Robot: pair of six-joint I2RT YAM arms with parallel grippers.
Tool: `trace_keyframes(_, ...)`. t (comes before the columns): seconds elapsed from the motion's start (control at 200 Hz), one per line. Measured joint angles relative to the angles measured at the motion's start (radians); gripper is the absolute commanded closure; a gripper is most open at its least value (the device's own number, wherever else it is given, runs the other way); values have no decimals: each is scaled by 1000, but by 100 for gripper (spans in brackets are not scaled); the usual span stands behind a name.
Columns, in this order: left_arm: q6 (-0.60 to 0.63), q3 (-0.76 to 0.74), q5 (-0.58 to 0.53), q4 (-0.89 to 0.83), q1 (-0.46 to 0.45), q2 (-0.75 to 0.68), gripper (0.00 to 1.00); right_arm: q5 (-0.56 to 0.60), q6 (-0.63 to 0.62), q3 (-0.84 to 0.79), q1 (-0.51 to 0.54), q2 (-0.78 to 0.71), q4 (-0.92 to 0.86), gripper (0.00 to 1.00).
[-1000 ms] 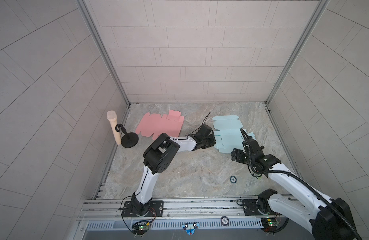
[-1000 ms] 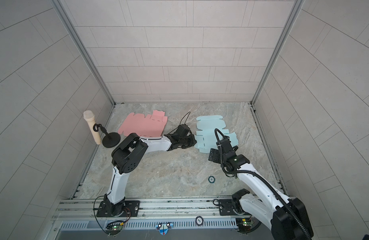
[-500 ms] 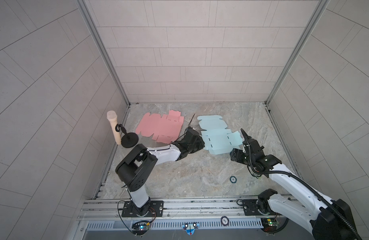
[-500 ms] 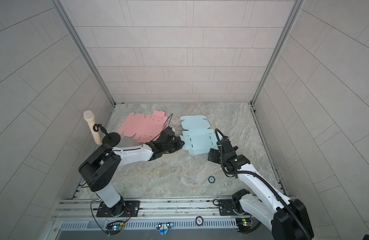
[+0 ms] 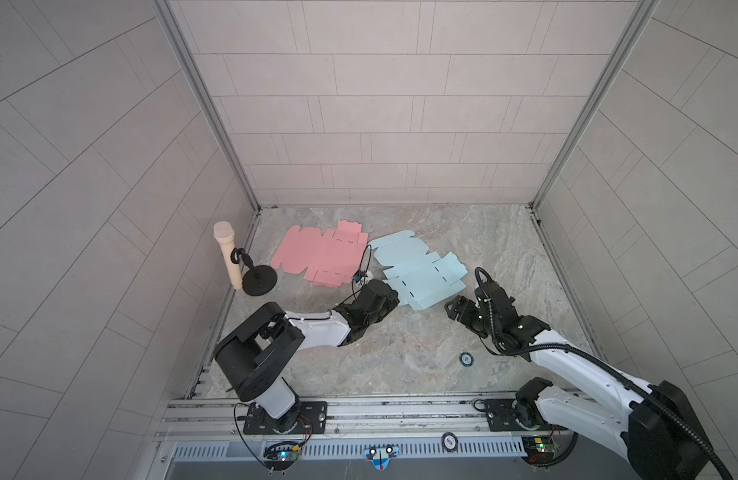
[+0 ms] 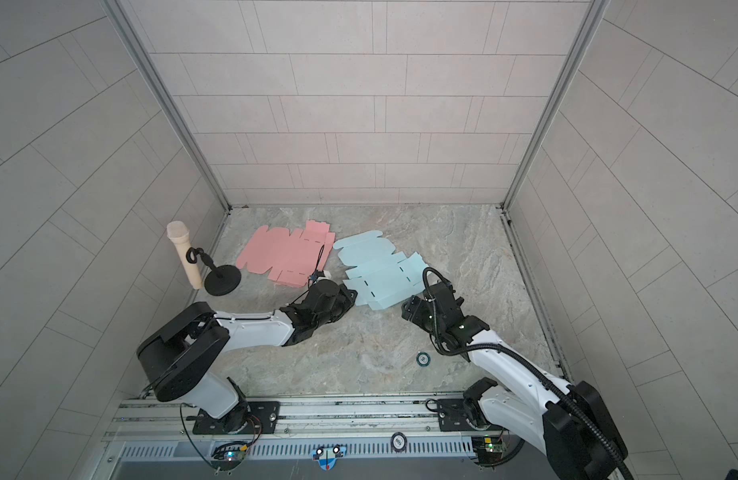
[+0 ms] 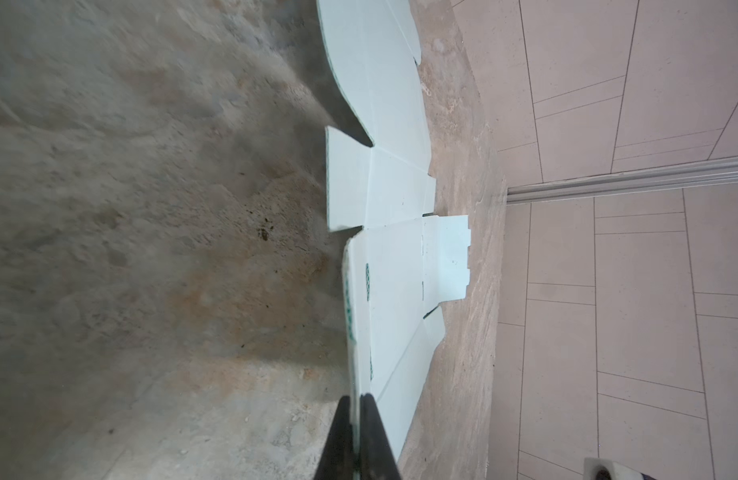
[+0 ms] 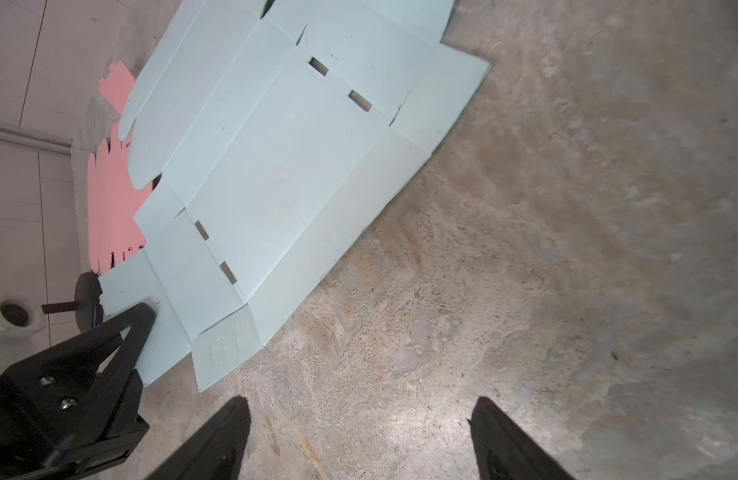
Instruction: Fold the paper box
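Note:
The paper box is a flat light-blue cut-out (image 5: pixel 417 270) (image 6: pixel 380 274) lying on the marble floor at mid-table. My left gripper (image 5: pixel 394 297) (image 6: pixel 353 295) is shut on its near-left edge flap. In the left wrist view the two fingers (image 7: pixel 356 399) pinch the thin sheet (image 7: pixel 396 257) edge-on. My right gripper (image 5: pixel 452 309) (image 6: pixel 407 309) stands open just off the sheet's near-right corner, touching nothing. In the right wrist view its fingertips (image 8: pixel 359 407) frame bare floor, with the blue sheet (image 8: pixel 276 166) ahead and the left gripper's finger (image 8: pixel 139 320) clamped on a flap.
A second flat cut-out, pink (image 5: pixel 321 257) (image 6: pixel 284 255), lies just left of the blue one. A microphone (image 5: pixel 228 259) on a black round stand (image 5: pixel 259 280) is at the left wall. A small round disc (image 5: pixel 466 358) lies on the floor near the right arm.
The left gripper has pulled the blue sheet leftwards, up beside the pink one, and the left arm's elbow has swung left and back. The right gripper has stayed about where it was.

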Motion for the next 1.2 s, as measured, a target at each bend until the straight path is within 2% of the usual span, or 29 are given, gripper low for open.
trace_keyframes(0.225, -42, -28, -10, 53, -56, 1, 100, 84, 93, -56, 2, 47, 77, 22)
trace_keyframes(0.681, -90, -62, -27, 113, -130, 13, 99, 114, 206, -118, 2, 139, 241, 31)
trace_keyframes(0.851, -105, -67, -32, 138, -166, 13, 98, 118, 225, -127, 2, 170, 284, 38)
trace_keyframes(1.056, -113, -87, -37, 148, -179, 14, 97, 140, 233, -135, 2, 168, 286, 55)
trace_keyframes(1.201, -113, -90, -39, 152, -181, 14, 96, 161, 239, -147, 1, 155, 278, 59)
